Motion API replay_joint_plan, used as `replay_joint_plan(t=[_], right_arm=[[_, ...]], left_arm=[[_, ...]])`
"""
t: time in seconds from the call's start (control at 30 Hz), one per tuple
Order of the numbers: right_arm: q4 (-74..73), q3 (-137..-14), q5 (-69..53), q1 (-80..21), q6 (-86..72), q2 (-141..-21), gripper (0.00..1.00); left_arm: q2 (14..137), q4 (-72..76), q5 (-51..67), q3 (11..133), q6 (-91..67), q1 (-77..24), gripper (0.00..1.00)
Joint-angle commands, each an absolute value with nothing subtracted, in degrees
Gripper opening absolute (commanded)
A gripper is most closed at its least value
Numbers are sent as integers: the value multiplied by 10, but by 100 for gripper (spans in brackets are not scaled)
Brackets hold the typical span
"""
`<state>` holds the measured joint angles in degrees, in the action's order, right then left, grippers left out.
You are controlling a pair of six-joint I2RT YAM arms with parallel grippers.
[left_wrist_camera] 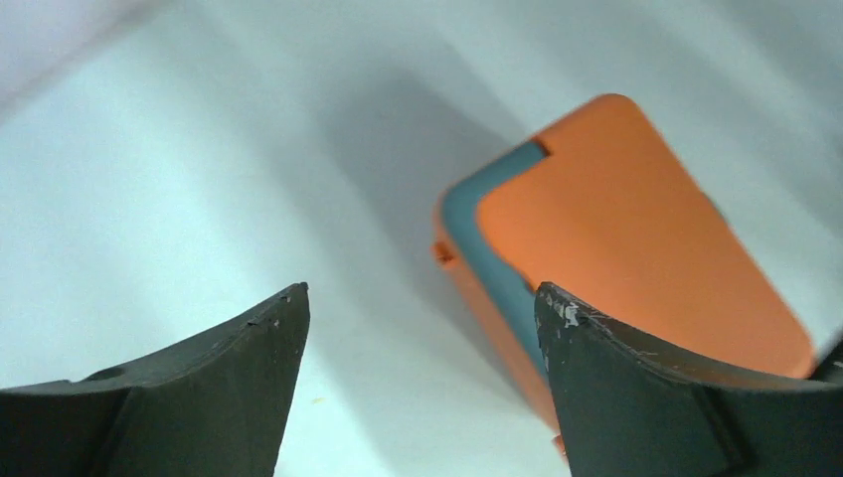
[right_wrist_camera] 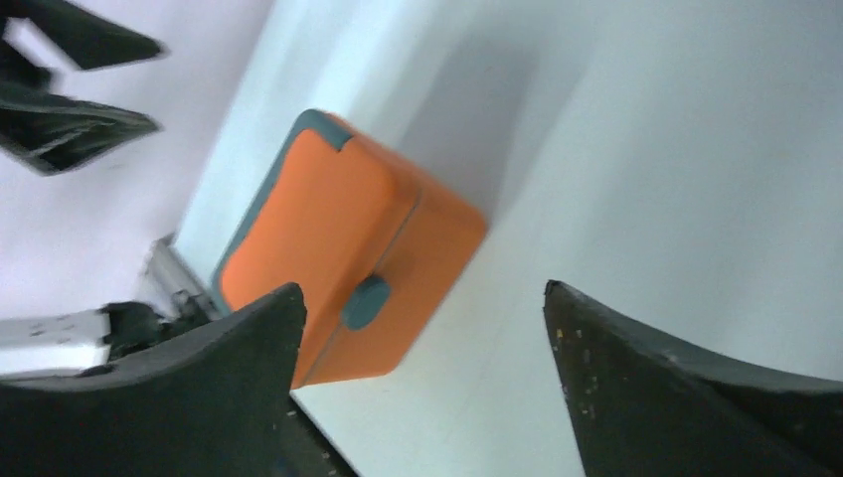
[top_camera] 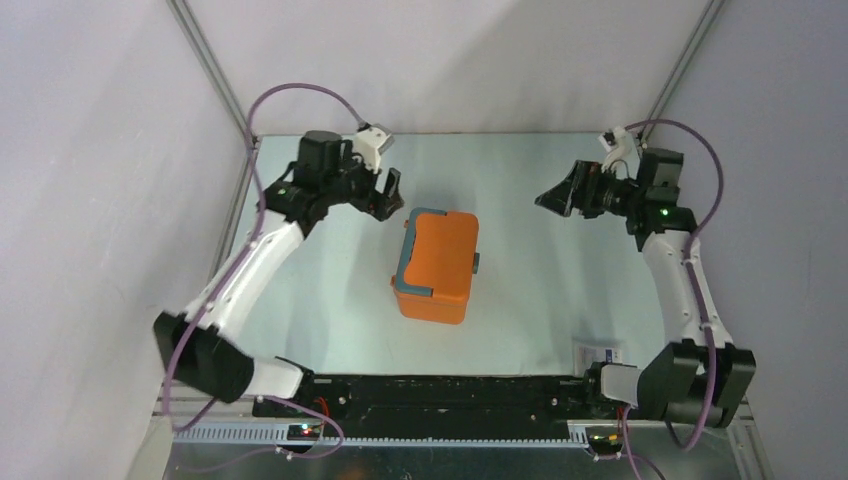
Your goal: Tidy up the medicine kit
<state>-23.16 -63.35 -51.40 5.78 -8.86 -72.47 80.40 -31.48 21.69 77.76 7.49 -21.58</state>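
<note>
Top external view: medicine kit sits just beside wide-spread left hand, apart from wide-spread right hand.

The medicine kit, lid shut, was set alone at mid-table. Open table surface was seen on all its sides, widest to the right. The left gripper was crowded against its far left corner; the right gripper was held well apart, far right. Room was bounded by walls left, right and far.
</note>
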Motion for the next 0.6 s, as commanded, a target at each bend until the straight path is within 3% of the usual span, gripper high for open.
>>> replay_joint_plan(t=[0.0, 0.13, 0.27, 0.4, 0.57], right_arm=[[-332, -700, -352, 71, -53, -679, 99], [-332, -708, -183, 72, -80, -624, 99], [-343, -708, -52, 63, -117, -594, 99], [-372, -696, -2, 44, -120, -592, 100], [-366, -653, -37, 30, -111, -577, 99]], left_arm=[[703, -330, 17, 771, 185, -211, 92], [643, -328, -64, 728, 156, -185, 99], [611, -325, -68, 681, 48, -131, 100], [575, -276, -56, 622, -33, -72, 100], [524, -257, -24, 599, -34, -60, 100]])
